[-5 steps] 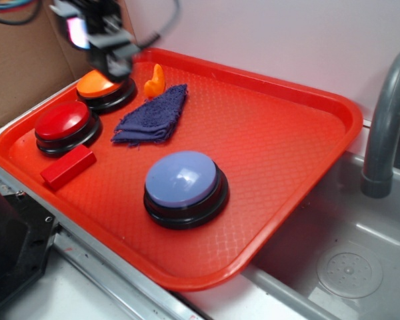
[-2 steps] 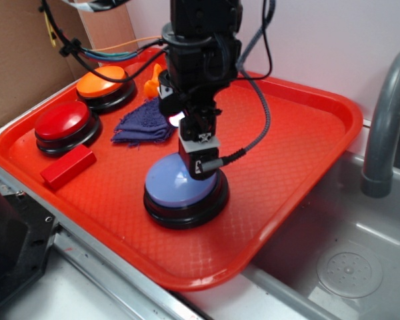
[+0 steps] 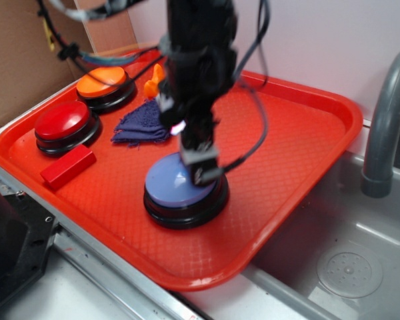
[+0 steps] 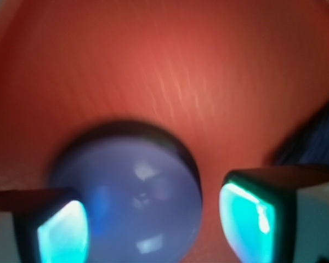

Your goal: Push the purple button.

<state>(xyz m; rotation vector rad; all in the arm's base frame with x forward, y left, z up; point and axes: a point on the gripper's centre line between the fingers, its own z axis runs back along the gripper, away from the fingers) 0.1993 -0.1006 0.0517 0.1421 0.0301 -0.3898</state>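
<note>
1. Since a second ago your tool (image 3: 201, 170) has crossed from above the orange button (image 3: 105, 83) at the tray's 10 o'clock corner to the purple button (image 3: 180, 181); against the frame just before this one it has barely shifted and is blurred.
2. You will find the purple button on the red tray (image 3: 300, 143), toward its 6 o'clock edge, well apart from the red button (image 3: 63, 122) at 9 o'clock.
3. From the wrist view your tool's fingers (image 4: 252, 216) stand apart, gripping nothing, with the dome between and below them.
4. The tip sits at the dome's 3 o'clock side; whether it touches, you cannot tell through the blur.
5. Judge the dome as rigid, smooth plastic that gives downward on a spring; it looks slippery at its sloping edge, so press near the centre, straight down, rather than grasping.
6. No writing or brand can be read.
</note>
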